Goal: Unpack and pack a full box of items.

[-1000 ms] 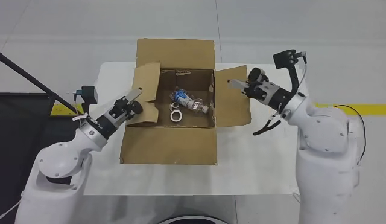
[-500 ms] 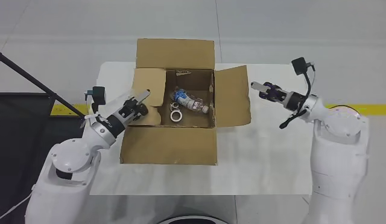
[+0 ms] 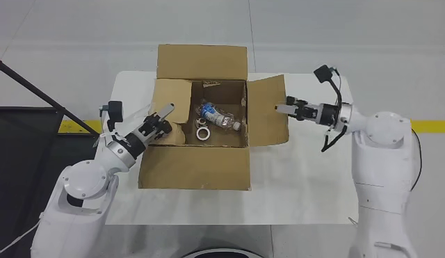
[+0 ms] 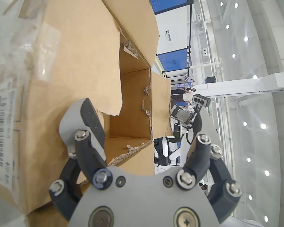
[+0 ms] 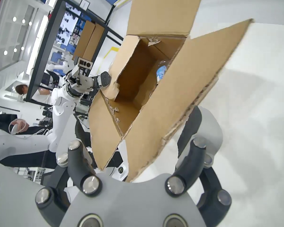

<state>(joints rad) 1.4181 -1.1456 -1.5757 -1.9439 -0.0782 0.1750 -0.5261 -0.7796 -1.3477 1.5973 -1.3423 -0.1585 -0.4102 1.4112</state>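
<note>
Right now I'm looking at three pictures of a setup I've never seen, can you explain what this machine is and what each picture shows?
It is a robot with two white arms, each ending in a two-fingered tool. One picture looks down from above; the other two come from cameras on the wrists. On the white table stands an open brown cardboard box. Inside lie a clear plastic bottle with a blue label and a small pale ring-shaped roll. The left tool is open at the box's torn left flap; the right tool is open with the right flap's edge between its fingers. Neither holds anything.
</note>
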